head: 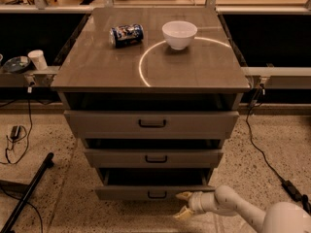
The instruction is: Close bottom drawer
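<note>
At five o'clock, just beside the bottom drawer (127, 193), our tool (183, 204) hangs open; the drawer stands out, not yet closed.

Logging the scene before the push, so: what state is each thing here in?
Narrow grey-brown bottom drawer with black bar handle: pulled out, open.
Mid-width grey-brown middle drawer: pulled partly out.
Widest grey-brown top drawer: pulled partly out.
Blue drink can: lying on its side on the cabinet top.
White round bowl: upright.
White cup at far left: upright.
Pale two-finger gripper: open, beside the bottom drawer's front, right of its handle.
</note>
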`<action>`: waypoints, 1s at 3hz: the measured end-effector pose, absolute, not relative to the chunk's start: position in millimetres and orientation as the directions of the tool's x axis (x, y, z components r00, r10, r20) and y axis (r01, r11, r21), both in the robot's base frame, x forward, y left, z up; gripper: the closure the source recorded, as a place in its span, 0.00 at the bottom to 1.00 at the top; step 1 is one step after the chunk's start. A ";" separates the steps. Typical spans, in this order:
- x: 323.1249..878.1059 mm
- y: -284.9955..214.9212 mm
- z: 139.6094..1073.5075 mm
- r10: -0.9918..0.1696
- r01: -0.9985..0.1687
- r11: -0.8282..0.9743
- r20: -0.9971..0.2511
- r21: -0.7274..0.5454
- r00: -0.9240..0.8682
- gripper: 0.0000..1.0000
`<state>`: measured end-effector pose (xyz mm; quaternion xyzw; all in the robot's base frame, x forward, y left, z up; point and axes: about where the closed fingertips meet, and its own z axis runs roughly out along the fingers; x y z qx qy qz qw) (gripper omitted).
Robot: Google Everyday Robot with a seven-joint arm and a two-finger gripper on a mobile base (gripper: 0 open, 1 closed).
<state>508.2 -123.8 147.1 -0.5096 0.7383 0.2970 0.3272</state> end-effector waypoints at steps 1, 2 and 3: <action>508.1 -123.5 147.0 -0.558 -0.947 0.304 -0.786 0.106 -0.267 0.00; 507.8 -123.1 146.9 -0.558 -0.947 0.304 -0.786 0.106 -0.267 0.00; 508.9 -124.7 162.9 -0.562 -0.948 0.313 -0.791 0.066 -0.240 0.00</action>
